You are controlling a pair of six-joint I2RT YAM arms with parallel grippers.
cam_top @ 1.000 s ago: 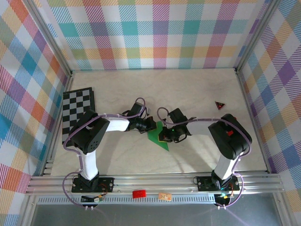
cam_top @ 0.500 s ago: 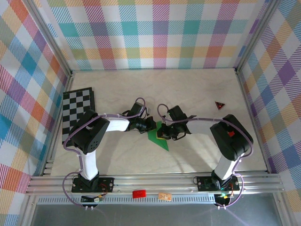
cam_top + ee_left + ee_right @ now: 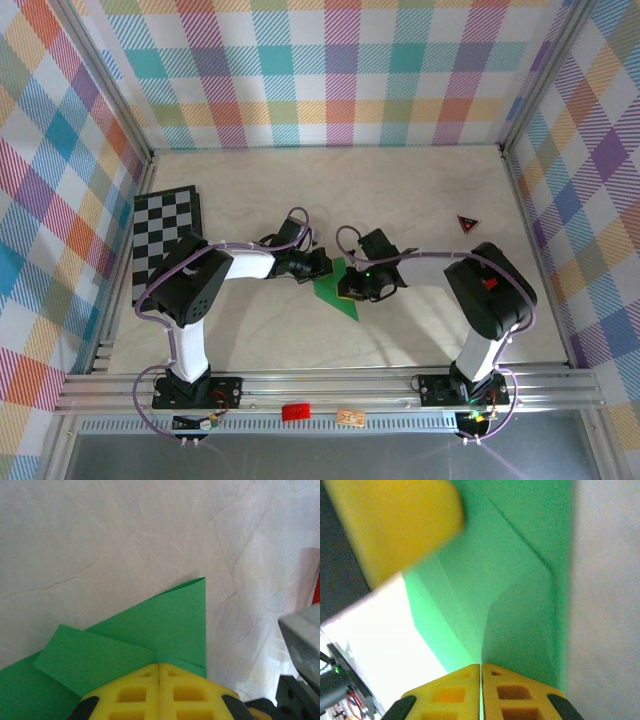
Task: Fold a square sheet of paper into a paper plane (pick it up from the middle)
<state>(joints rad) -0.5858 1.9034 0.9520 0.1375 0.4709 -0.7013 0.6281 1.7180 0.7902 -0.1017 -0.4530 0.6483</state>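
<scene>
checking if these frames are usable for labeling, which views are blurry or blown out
Right wrist view: worst; the green paper is soft, a yellow blob top left is fully out of focus, a lower-left patch is blown out white. Left wrist view: paper edges crisp, the grey part at right blurred. Top external view: evenly lit, soft arm shadows on the table.

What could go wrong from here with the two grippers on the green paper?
1. The left gripper and right gripper work very close together on the paper; they may collide.
2. The right gripper seems shut on the paper; a pull could tear or drag it.
3. The folded flaps under the left gripper look loose and may spring open once it lifts.
</scene>
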